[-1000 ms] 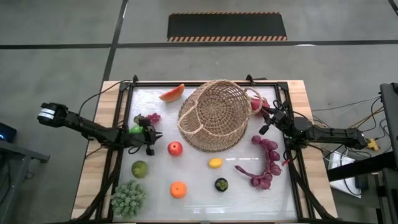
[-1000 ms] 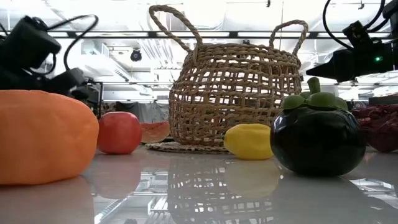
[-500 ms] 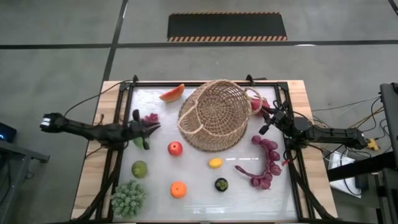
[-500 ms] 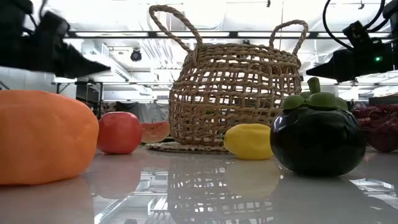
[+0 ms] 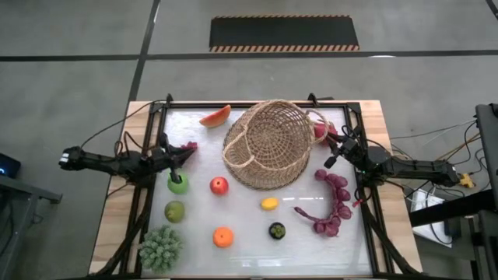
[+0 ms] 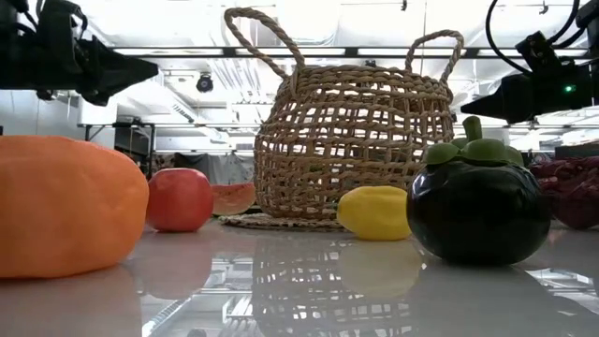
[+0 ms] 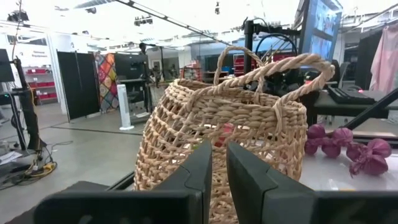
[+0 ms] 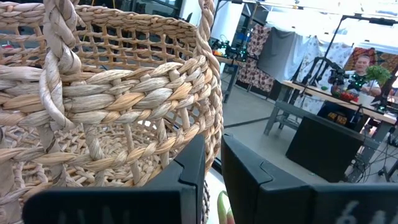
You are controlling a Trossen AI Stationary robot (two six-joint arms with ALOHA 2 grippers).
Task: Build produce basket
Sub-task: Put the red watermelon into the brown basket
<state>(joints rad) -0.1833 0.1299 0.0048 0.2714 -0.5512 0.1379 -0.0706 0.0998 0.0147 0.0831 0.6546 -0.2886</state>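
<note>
The tan wicker basket (image 5: pixel 268 144) (image 6: pixel 351 140) stands upright on the far middle of the table, handles up. My right gripper (image 5: pixel 328 141) (image 8: pixel 213 146) is at its right rim, shut on nothing. My left gripper (image 5: pixel 185 151) (image 7: pixel 219 152) hovers shut and level left of the basket, pointing at it, above a small grape bunch (image 5: pixel 189 145). A green apple (image 5: pixel 178 184) lies free on the table just near of it. Red apple (image 5: pixel 219 185), lemon (image 5: pixel 269 204), orange (image 5: pixel 223 236) and green pear (image 5: pixel 174 211) rest on the table. My right gripper has nothing between its two fingers, both outside the basket. It comes level from the table's right side. The basket stays upright with its base on the table.
A watermelon slice (image 5: pixel 215 117) lies far left of the basket and a red dragon fruit behind its right handle. A string of purple onions lies near right, a dark mangosteen (image 5: pixel 277 230) near middle, a spiky green fruit (image 5: pixel 161 247) near left. A black frame (image 5: pixel 148 194) rims the table.
My left gripper has risen and drawn toward the far edge, turning level to face the basket. The green apple, which lay close beside that gripper a second ago, now sits free on the table, a little closer to the near edge. The right arm and basket kept still.
</note>
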